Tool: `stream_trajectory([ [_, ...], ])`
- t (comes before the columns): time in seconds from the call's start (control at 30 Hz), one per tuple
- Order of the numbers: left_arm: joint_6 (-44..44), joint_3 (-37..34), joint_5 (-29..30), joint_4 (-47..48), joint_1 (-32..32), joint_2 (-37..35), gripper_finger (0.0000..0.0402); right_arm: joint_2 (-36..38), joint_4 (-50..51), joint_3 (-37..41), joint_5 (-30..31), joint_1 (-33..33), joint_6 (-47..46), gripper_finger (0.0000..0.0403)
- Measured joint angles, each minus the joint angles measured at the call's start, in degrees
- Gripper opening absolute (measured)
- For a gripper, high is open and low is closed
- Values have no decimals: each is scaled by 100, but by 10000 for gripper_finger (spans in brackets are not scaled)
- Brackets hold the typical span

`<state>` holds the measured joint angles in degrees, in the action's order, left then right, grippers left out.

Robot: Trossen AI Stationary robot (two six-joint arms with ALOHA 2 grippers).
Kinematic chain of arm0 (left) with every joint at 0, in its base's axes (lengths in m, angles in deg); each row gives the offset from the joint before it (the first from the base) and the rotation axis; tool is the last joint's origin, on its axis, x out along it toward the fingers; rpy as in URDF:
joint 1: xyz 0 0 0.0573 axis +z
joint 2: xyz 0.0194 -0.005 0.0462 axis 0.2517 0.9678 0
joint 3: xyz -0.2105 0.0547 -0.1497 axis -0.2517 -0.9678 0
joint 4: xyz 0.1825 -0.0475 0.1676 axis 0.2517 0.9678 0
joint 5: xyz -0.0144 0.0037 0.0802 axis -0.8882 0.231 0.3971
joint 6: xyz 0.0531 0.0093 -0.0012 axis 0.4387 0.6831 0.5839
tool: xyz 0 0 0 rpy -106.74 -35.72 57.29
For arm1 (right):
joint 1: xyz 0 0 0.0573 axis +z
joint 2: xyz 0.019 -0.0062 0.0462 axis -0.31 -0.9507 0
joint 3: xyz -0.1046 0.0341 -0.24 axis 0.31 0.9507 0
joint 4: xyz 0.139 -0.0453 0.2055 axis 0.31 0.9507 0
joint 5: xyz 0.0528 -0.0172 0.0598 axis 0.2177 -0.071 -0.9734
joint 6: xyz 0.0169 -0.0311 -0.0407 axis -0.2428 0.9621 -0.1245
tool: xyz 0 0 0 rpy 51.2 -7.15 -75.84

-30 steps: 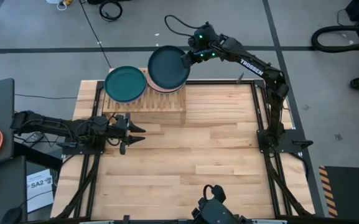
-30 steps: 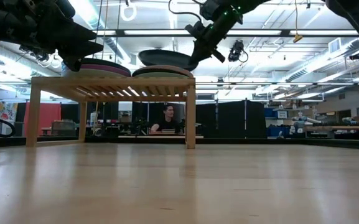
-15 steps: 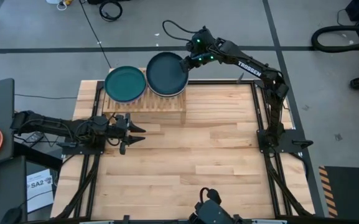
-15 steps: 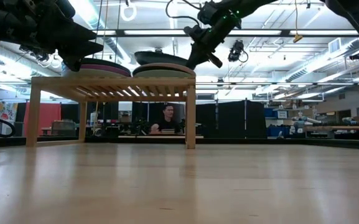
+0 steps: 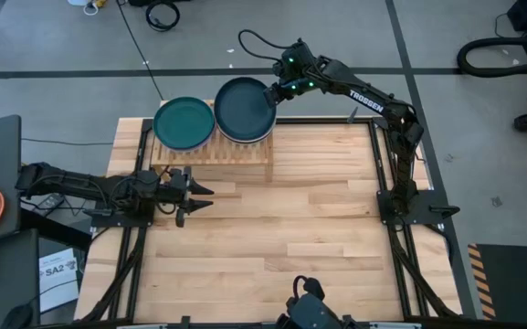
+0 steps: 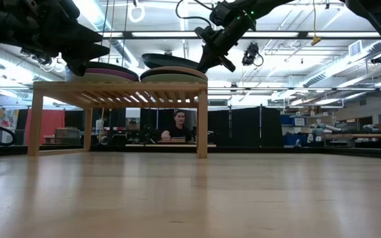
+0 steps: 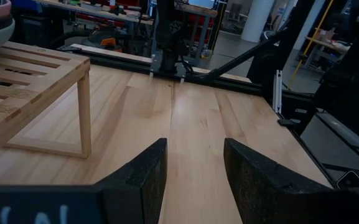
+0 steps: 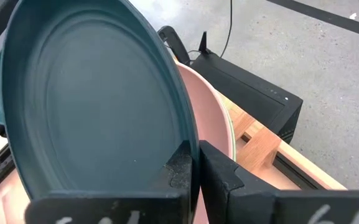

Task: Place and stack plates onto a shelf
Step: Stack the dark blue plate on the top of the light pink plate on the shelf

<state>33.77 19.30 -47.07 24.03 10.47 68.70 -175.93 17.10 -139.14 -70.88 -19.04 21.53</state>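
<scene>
High view shows the shelf at the far left of the table carrying two piles of plates, and I see no plate lying loose anywhere on the wood. The left pile is topped by a green-teal plate. Over the right pile my right gripper is pinched shut on the rim of a dark teal plate; my own wrist camera shows that rim caught between my two fingers, with a pink plate and a mint edge just under it. In the low view the dark plate sits tilted, its gripped side low on the pile and its opposite side a little raised, so I judge it is not fully seated. My left gripper waits well above the table just in front of the shelf, its fingers spread apart and holding nothing.

So I reckon the job is nearly finished: what remains is to settle this plate flat, let go and pull clear.

Against a second ago, the dark plate has come down and inward: then it hung higher and stuck out past the shelf's far edge with pink showing beside it. In the last half second it has barely shifted. My left arm has not moved.
</scene>
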Motion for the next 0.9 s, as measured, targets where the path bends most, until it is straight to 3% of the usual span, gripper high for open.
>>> stream_trajectory([
  [0.53, 1, 0, 0, 0, 0, 0, 165, 0, 0, -2, -133, 0, 66, 75],
  [0.9, 0, 0, -2, 1, 1, 0, 165, 0, 0, -4, -532, 28, 399, 150],
])
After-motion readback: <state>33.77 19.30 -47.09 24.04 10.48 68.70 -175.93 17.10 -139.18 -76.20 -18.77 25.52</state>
